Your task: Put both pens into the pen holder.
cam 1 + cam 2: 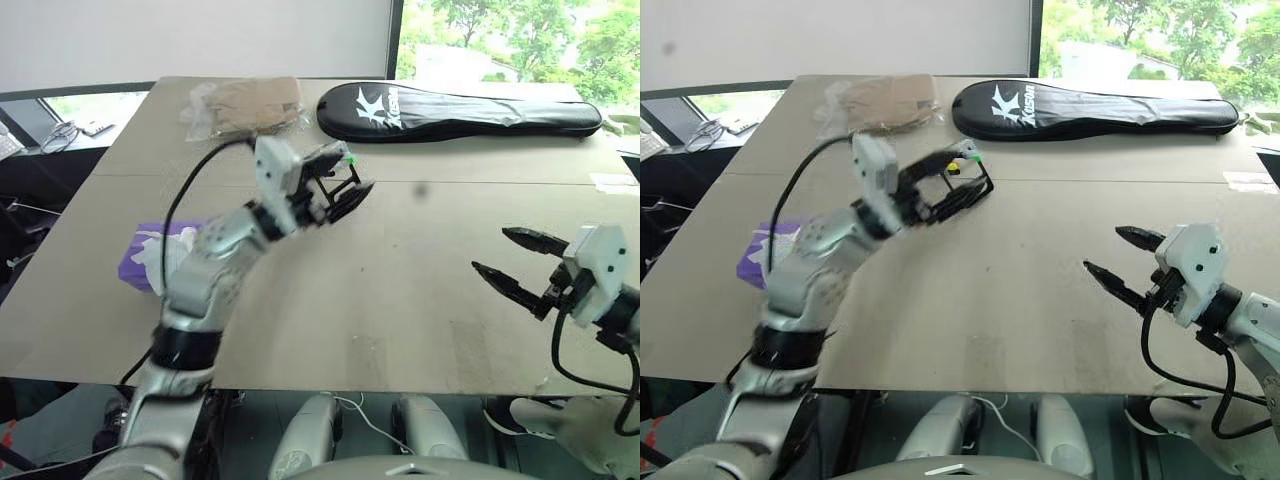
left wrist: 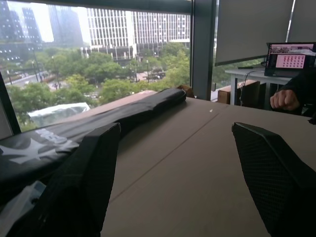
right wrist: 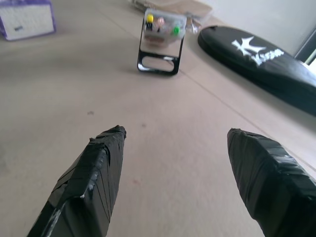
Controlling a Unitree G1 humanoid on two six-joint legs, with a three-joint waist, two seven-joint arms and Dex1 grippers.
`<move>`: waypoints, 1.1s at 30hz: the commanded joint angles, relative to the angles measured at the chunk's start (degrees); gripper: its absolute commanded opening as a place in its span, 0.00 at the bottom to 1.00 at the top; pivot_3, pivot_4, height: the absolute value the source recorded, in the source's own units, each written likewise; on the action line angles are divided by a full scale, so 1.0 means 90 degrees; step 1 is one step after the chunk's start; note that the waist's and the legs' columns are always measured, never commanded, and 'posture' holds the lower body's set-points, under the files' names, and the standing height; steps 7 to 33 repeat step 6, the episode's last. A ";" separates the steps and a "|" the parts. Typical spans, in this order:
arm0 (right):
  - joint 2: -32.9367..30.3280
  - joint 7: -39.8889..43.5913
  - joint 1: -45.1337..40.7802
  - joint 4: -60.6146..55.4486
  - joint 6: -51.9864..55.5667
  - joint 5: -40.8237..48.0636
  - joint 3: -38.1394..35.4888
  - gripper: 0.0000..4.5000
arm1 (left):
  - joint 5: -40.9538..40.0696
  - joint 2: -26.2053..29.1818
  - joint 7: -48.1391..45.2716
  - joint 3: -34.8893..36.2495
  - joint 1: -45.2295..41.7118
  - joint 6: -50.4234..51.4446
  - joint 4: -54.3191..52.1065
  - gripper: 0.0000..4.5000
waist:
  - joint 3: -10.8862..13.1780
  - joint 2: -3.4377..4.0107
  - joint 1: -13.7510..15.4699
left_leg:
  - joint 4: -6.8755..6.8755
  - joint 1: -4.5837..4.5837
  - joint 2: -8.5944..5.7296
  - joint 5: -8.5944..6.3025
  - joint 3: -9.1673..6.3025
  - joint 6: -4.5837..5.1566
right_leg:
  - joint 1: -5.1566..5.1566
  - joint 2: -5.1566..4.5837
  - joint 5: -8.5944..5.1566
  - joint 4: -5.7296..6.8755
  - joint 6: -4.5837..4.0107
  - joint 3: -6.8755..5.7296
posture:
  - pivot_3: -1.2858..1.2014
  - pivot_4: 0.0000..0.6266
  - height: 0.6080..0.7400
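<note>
Black bag [image 1: 460,112] with white print at twelve o'clock; purple, white-topped tissue box [image 1: 150,255] at nine; black-framed holder [image 3: 159,42] showing yellow and green.

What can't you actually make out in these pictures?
- Pen holder: in the head views the left gripper covers most of it; the right wrist view shows coloured bits inside, too small to tell as pens.
- Tissue box: partly hidden by the left arm.
- Person's hand: the rest is cut off by the left wrist view's edge.

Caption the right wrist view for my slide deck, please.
Open right hand hovers over the bare brown table, facing the small clear-grey pen holder and long black racket bag.
</note>
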 commanded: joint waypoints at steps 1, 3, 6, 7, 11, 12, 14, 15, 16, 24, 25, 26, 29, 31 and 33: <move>-0.0017 0.0300 0.0160 0.0233 -0.0459 -0.0224 -0.0108 0.79 | -0.0331 0.0360 0.0336 0.0444 0.0805 0.0811 -0.1130 0.83 | -0.0001 0.0002 0.0028 | 0.0001 0.0003 -0.0001 -0.0001 0.0000 0.0002 | 0.0006 -0.0001 0.0000 0.0000 0.0000 -0.0001 | 0.52 0.24 1.00; -0.0039 0.0474 0.0318 0.0483 -0.0624 -0.0309 -0.0242 0.79 | -0.0444 0.0502 0.0483 0.0676 0.1476 0.1093 -0.1606 0.83 | -0.0001 0.0002 0.0040 | 0.0002 0.0010 -0.0002 -0.0004 0.0005 0.0005 | 0.0016 -0.0005 0.0000 -0.0006 0.0000 0.0002 | 0.52 0.24 1.00; -0.0072 0.0721 0.0598 0.0886 -0.0905 -0.0482 -0.0426 0.79 | -0.0392 0.0550 0.0691 0.0930 0.2407 0.1233 -0.2058 0.83 | -0.0001 0.0002 0.0158 | 0.0005 0.0009 -0.0004 -0.0004 0.0002 0.0006 | 0.0016 -0.0008 0.0003 -0.0010 -0.0004 -0.0002 | 0.52 0.24 1.00; -0.0072 0.0721 0.0598 0.0886 -0.0905 -0.0482 -0.0426 0.79 | -0.0392 0.0550 0.0691 0.0930 0.2407 0.1233 -0.2058 0.83 | -0.0001 0.0002 0.0158 | 0.0005 0.0009 -0.0004 -0.0004 0.0002 0.0006 | 0.0016 -0.0008 0.0003 -0.0010 -0.0004 -0.0002 | 0.52 0.24 1.00; -0.0072 0.0721 0.0598 0.0886 -0.0905 -0.0482 -0.0426 0.79 | -0.0392 0.0550 0.0691 0.0930 0.2407 0.1233 -0.2058 0.83 | -0.0001 0.0002 0.0158 | 0.0005 0.0009 -0.0004 -0.0004 0.0002 0.0006 | 0.0016 -0.0008 0.0003 -0.0010 -0.0004 -0.0002 | 0.52 0.24 1.00; -0.0072 0.0721 0.0598 0.0886 -0.0905 -0.0482 -0.0426 0.79 | -0.0392 0.0550 0.0691 0.0930 0.2407 0.1233 -0.2058 0.83 | -0.0001 0.0002 0.0158 | 0.0005 0.0009 -0.0004 -0.0004 0.0002 0.0006 | 0.0016 -0.0008 0.0003 -0.0010 -0.0004 -0.0002 | 0.52 0.24 1.00; -0.0072 0.0721 0.0598 0.0886 -0.0905 -0.0482 -0.0426 0.79 | -0.0392 0.0550 0.0691 0.0930 0.2407 0.1233 -0.2058 0.83 | -0.0001 0.0002 0.0158 | 0.0005 0.0009 -0.0004 -0.0004 0.0002 0.0006 | 0.0016 -0.0008 0.0003 -0.0010 -0.0004 -0.0002 | 0.52 0.24 1.00; -0.0072 0.0721 0.0598 0.0886 -0.0905 -0.0482 -0.0426 0.79 | -0.0392 0.0550 0.0691 0.0930 0.2407 0.1233 -0.2058 0.83 | -0.0001 0.0002 0.0158 | 0.0005 0.0009 -0.0004 -0.0004 0.0002 0.0006 | 0.0016 -0.0008 0.0003 -0.0010 -0.0004 -0.0002 | 0.52 0.24 1.00; -0.0072 0.0721 0.0598 0.0886 -0.0905 -0.0482 -0.0426 0.79 | -0.0392 0.0550 0.0691 0.0930 0.2407 0.1233 -0.2058 0.83 | -0.0001 0.0002 0.0158 | 0.0005 0.0009 -0.0004 -0.0004 0.0002 0.0006 | 0.0016 -0.0008 0.0003 -0.0010 -0.0004 -0.0002 | 0.52 0.24 1.00; -0.0072 0.0721 0.0598 0.0886 -0.0905 -0.0482 -0.0426 0.79 | -0.0392 0.0550 0.0691 0.0930 0.2407 0.1233 -0.2058 0.83 | -0.0001 0.0002 0.0158 | 0.0005 0.0009 -0.0004 -0.0004 0.0002 0.0006 | 0.0016 -0.0008 0.0003 -0.0010 -0.0004 -0.0002 | 0.52 0.24 1.00; -0.0072 0.0721 0.0598 0.0886 -0.0905 -0.0482 -0.0426 0.79 | -0.0392 0.0550 0.0691 0.0930 0.2407 0.1233 -0.2058 0.83 | -0.0001 0.0002 0.0158 | 0.0005 0.0009 -0.0004 -0.0004 0.0002 0.0006 | 0.0016 -0.0008 0.0003 -0.0010 -0.0004 -0.0002 | 0.52 0.24 1.00; -0.0072 0.0721 0.0598 0.0886 -0.0905 -0.0482 -0.0426 0.79 | -0.0392 0.0550 0.0691 0.0930 0.2407 0.1233 -0.2058 0.83 | -0.0001 0.0002 0.0158 | 0.0005 0.0009 -0.0004 -0.0004 0.0002 0.0006 | 0.0016 -0.0008 0.0003 -0.0010 -0.0004 -0.0002 | 0.52 0.24 1.00; -0.0072 0.0721 0.0598 0.0886 -0.0905 -0.0482 -0.0426 0.79 | -0.0392 0.0550 0.0691 0.0930 0.2407 0.1233 -0.2058 0.83 | -0.0001 0.0002 0.0158 | 0.0005 0.0009 -0.0004 -0.0004 0.0002 0.0006 | 0.0016 -0.0008 0.0003 -0.0010 -0.0004 -0.0002 | 0.52 0.24 1.00; -0.0072 0.0721 0.0598 0.0886 -0.0905 -0.0482 -0.0426 0.79 | -0.0392 0.0550 0.0691 0.0930 0.2407 0.1233 -0.2058 0.83 | -0.0001 0.0002 0.0158 | 0.0005 0.0009 -0.0004 -0.0004 0.0002 0.0006 | 0.0016 -0.0008 0.0003 -0.0010 -0.0004 -0.0002 | 0.52 0.24 1.00; -0.0072 0.0721 0.0598 0.0886 -0.0905 -0.0482 -0.0426 0.79 | -0.0392 0.0550 0.0691 0.0930 0.2407 0.1233 -0.2058 0.83 | -0.0001 0.0002 0.0158 | 0.0005 0.0009 -0.0004 -0.0004 0.0002 0.0006 | 0.0016 -0.0008 0.0003 -0.0010 -0.0004 -0.0002 | 0.52 0.24 1.00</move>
